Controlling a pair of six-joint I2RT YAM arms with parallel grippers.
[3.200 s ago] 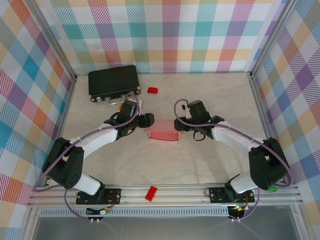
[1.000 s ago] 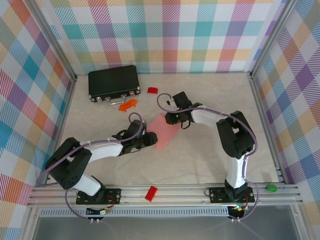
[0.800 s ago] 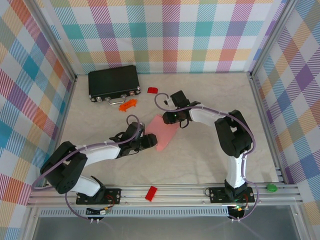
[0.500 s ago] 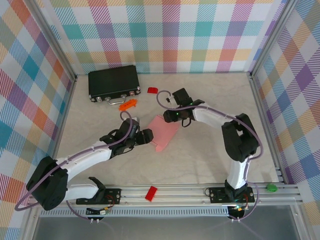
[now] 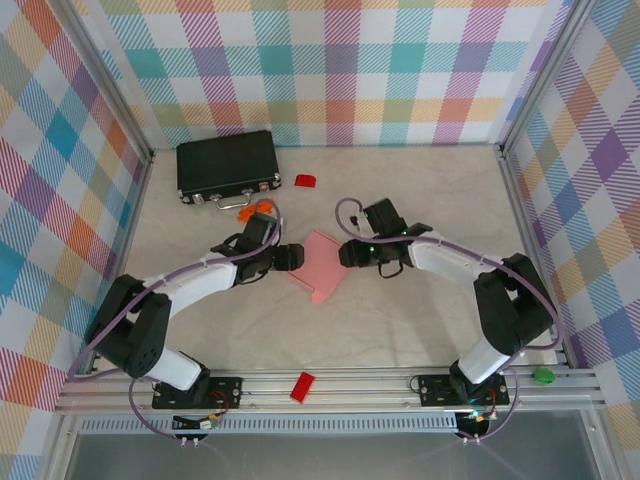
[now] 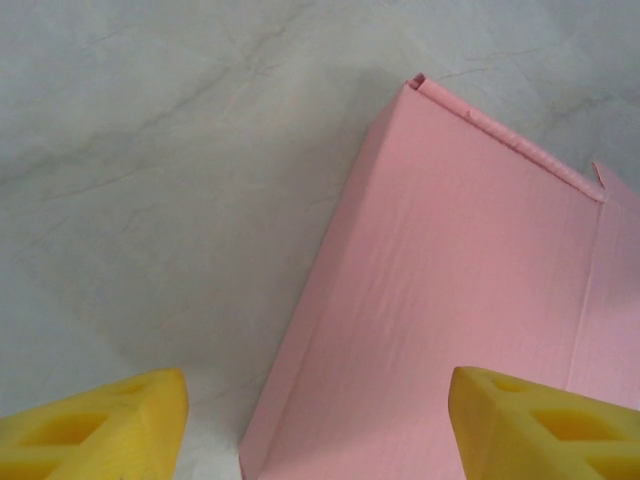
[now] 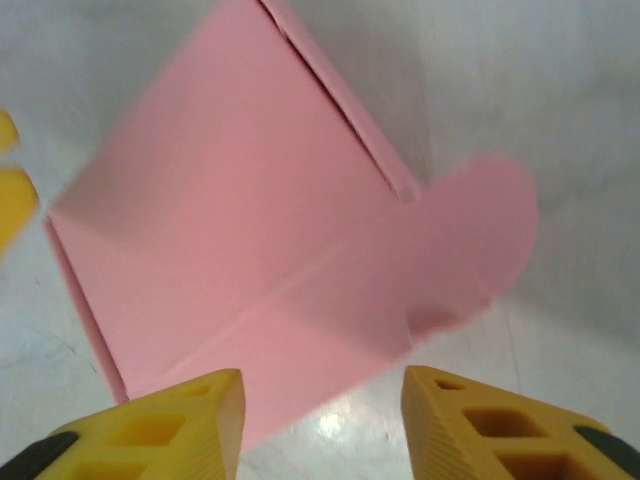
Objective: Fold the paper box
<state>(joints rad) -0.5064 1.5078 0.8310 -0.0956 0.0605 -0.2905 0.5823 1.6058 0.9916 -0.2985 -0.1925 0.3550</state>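
1. Red plastic piece (image 5: 302,386) is lying on the metal rail (image 5: 340,383) at the near edge, between the two arm bases. A small green object (image 5: 543,376) is sitting at the rail's right end.
2. Both arms are reaching inward over the marbled table (image 5: 400,320) and meeting at its middle from opposite sides.
3. The paper box (image 5: 322,265) is lying flat on the table at centre. It is pale pink and turned diagonally, with one corner pointing toward the near edge.
4. The left gripper (image 5: 293,258) is sitting just beside the box's left edge. In the left wrist view its yellow fingertips (image 6: 110,420) are standing wide apart, so the jaws are spread. The near part of the box is lying between them, and no card is being pinched.
5. The right gripper (image 5: 344,253) is sitting at the box's right side. In the right wrist view its yellow fingertips (image 7: 170,420) are likewise spread, with pink card and bare table showing in the gap. Nothing is being gripped. A rounded flap (image 7: 480,220) is sticking out from the box's side; I cannot tell whether it is lying flat or raised.
6. Farther back, an orange piece (image 5: 258,208) is lying just in front of the black case (image 5: 228,165) near the far-left corner. A far red piece (image 5: 305,181) is lying to the right of the case, well apart from the box.
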